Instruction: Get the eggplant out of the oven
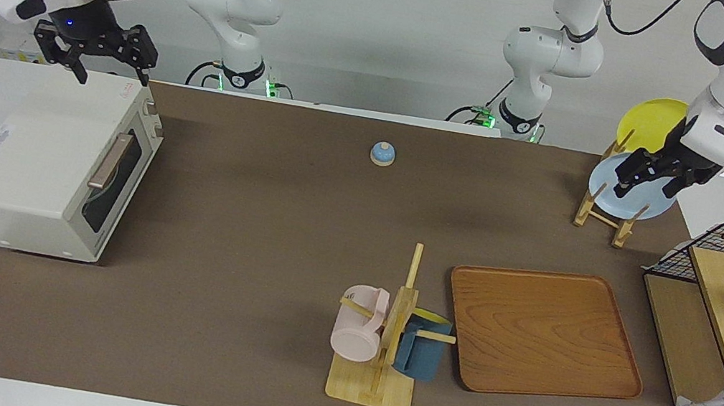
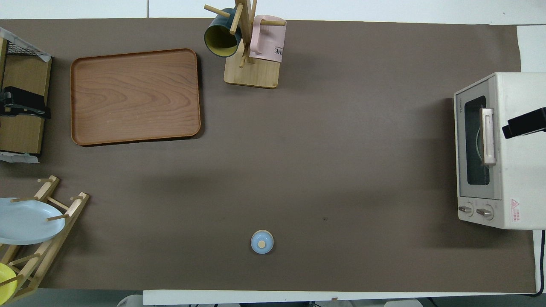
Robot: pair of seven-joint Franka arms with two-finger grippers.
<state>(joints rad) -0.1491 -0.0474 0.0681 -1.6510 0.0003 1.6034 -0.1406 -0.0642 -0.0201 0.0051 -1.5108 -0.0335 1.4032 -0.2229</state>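
Oven [image 1: 59, 166] sits shut at the right arm's end of the worktop; eggplant not visible. My right tool [image 1: 110, 72] hangs open and empty over the oven. My left tool [image 1: 649, 181], open and empty, waits high up near the wooden shelf.

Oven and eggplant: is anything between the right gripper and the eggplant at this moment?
Yes. The oven door is shut, so the eggplant cannot be seen or reached. The right gripper hangs open over the oven's top; the left gripper waits high up near the wooden shelf.
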